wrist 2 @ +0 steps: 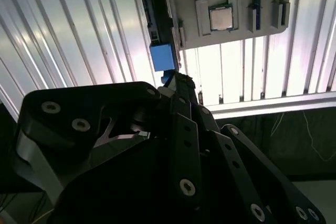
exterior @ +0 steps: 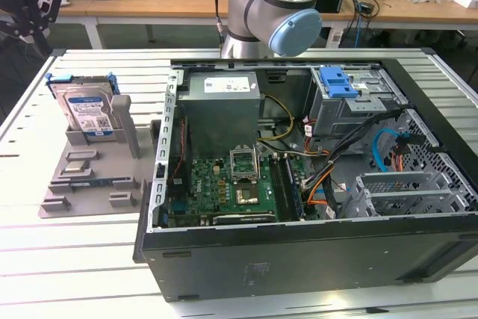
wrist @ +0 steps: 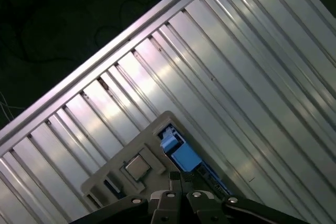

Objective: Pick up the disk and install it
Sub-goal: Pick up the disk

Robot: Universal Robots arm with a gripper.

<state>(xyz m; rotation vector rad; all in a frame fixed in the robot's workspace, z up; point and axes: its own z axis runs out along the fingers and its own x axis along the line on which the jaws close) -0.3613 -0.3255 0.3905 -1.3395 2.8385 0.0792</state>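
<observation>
A long wooden surface [exterior: 149, 7] strewn with cables runs along twelve o'clock in the exterior view. Nearer, the ribbed metal surface [exterior: 75, 259] carries an open computer case [exterior: 284, 259] and, at its nine o'clock, a grey holder [exterior: 89, 184]. The disk [exterior: 86, 112] stands upright in that holder, label outward. The claw [exterior: 30, 24] hangs apart at the disk's eleven o'clock, clenched on nothing, its fingertips [wrist: 176, 182] together in the first wrist view.

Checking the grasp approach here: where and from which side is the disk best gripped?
Probably the top edge of the disk, pinched across its flat faces, coming down from above. It stands upright in the grey holder with its lower part seated, and blue rails cover its narrow sides.
</observation>
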